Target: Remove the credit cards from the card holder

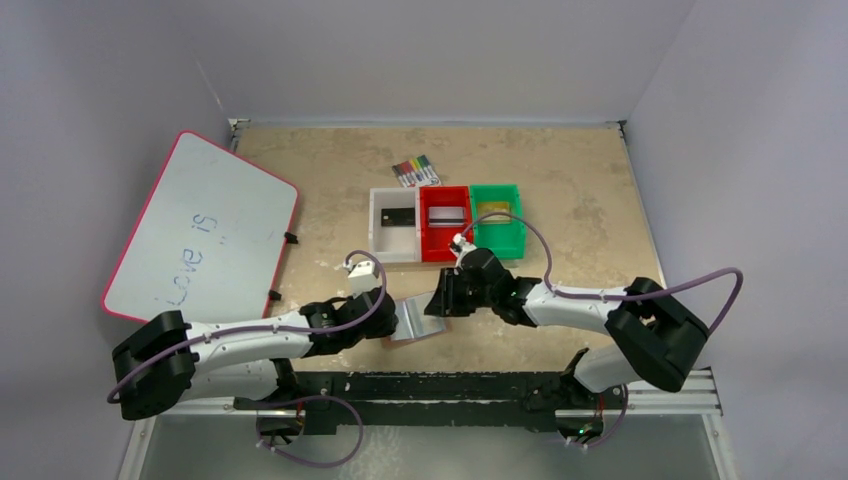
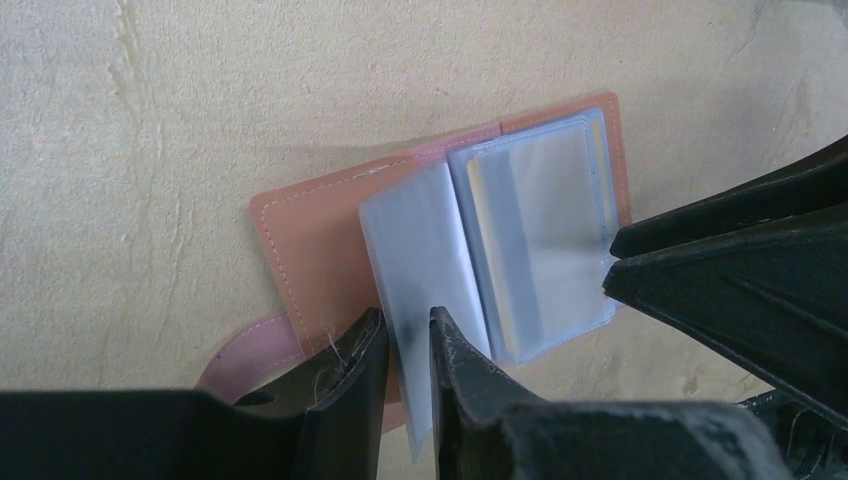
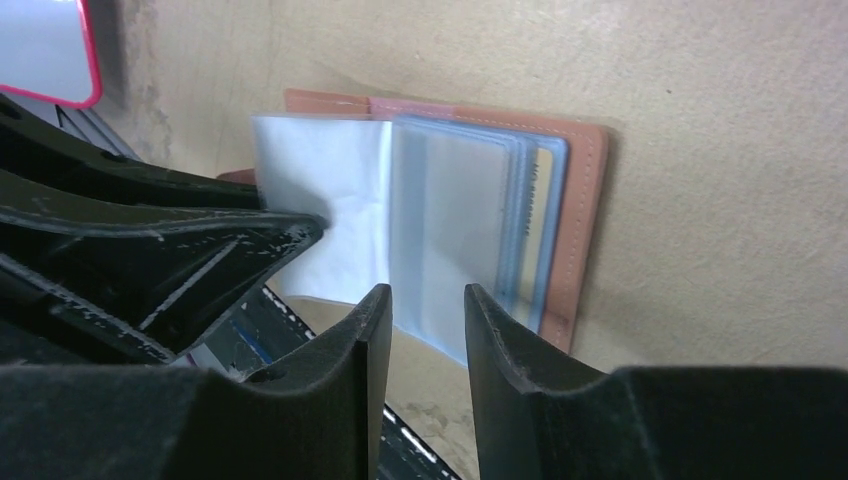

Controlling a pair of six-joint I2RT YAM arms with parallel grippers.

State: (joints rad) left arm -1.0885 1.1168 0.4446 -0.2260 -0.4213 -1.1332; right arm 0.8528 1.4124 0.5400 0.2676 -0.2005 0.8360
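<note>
Tan holder (image 2: 310, 240) lies open on the table directly under both grippers. The left gripper (image 2: 405, 325) has its fingers nearly together, with one clear leaf (image 2: 415, 240) standing up between them. I cannot tell whether they actually pinch it. Lifting that leaf probably serves to bare the sleeves (image 3: 450, 220) beside it. The right gripper (image 3: 428, 295) comes in from the opposite side, jaws apart and straddling the near edge of the sleeves, likely lining up to draw out a card (image 3: 547, 220). A gold card sits in the green bin, and its print is too small to read. Bins (image 1: 445, 189) ahead of the right gripper each seem to hold a card already. The whiteboard (image 1: 200, 235), well off to the left gripper's left, has some handwriting on it.
</note>
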